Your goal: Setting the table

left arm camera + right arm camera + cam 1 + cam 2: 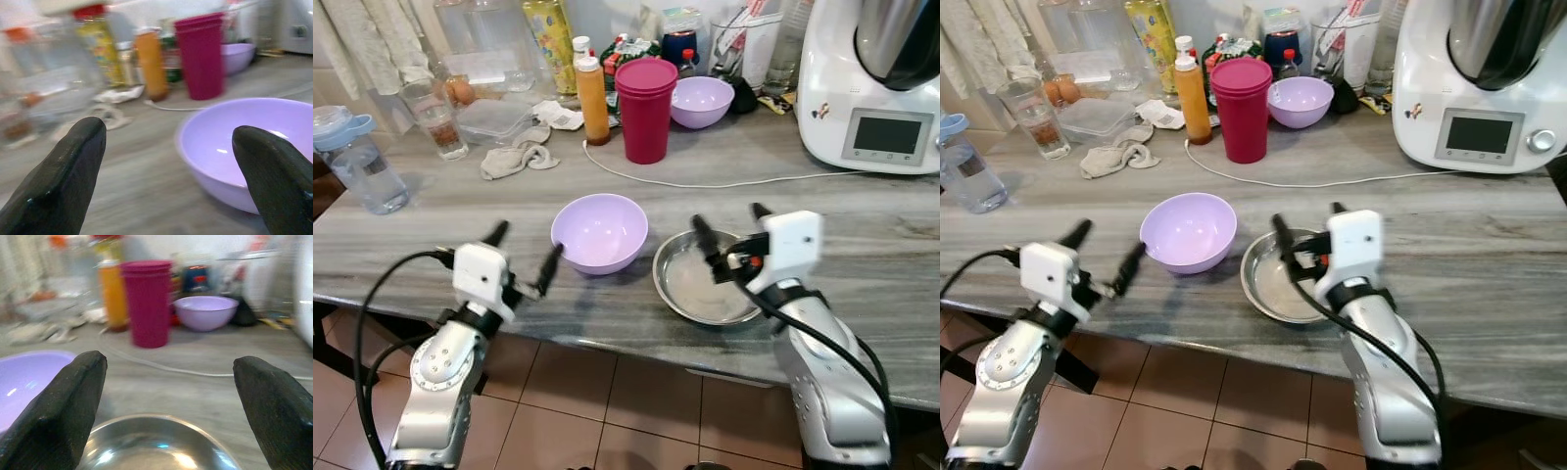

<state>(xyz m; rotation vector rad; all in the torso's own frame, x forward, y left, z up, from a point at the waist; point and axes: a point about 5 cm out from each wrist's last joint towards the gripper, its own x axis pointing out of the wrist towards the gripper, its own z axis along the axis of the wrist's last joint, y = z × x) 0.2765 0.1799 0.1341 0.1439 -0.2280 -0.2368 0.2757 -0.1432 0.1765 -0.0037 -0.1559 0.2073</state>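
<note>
Nearest to us, our left gripper (523, 257) hovers at the front edge of the bench (862, 245), its jaws spread wide and holding nothing. Our right gripper (732, 230) hangs level with it on the other side, jaws likewise released, with one finger (705, 238) over the far rim of the metal bowl (700, 281).

The two things we judge to be ours to set out sit just ahead. The lilac bowl (599, 231) stands upright on the bench, just beside our left gripper's inner finger (548, 269) and close to the metal bowl, though we cannot tell whether the two rims touch. The lilac bowl looks like plastic: light, stiff and smooth, so it will likely slide or tip if nudged low on its rounded wall. We would take it by the rim, one finger inside and one outside. The metal bowl is shallow and shiny; we judge it rigid, light to middling, and slippery, with a thin rim that is again the only sensible hold. Neither should break if it slips, but either could skate across the smooth bench.

Farther back a white cable (705, 182) runs across the bench. Beyond it stand a stack of red cups (645, 108), an orange bottle (591, 99) and a second lilac bowl (702, 101). A rag (516, 159) and a glass (435, 118) lie to the left, a water bottle (357, 160) farther left, and a white kitchen machine (873, 83) at the far right.
</note>
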